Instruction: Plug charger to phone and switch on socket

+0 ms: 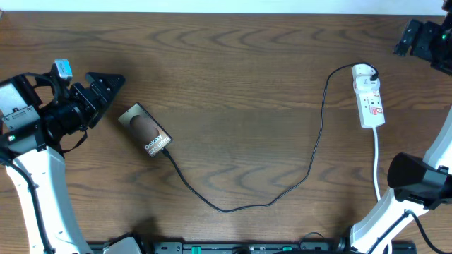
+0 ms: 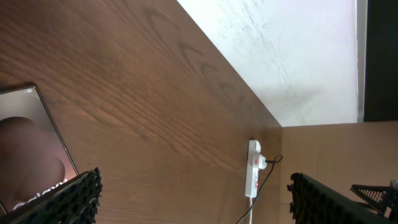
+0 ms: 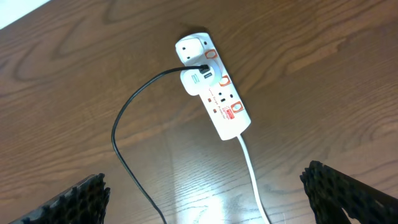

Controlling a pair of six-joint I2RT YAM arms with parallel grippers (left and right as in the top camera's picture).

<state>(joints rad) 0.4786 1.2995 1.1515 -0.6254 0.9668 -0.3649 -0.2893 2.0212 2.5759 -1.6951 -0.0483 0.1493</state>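
Observation:
The phone lies angled on the wooden table at the left, brown oval and white lettering up; it also shows at the left edge of the left wrist view. The black charger cable runs from the phone's lower end in a long loop to a white adapter seated in the socket strip. Its tip meets the phone's end; I cannot tell how deep it sits. My left gripper is open and empty, just left of the phone. My right gripper is open and empty, raised above the strip.
The strip's white cord runs toward the front edge by the right arm's base. The strip and cable show far off in the left wrist view. The table's far edge meets a white wall.

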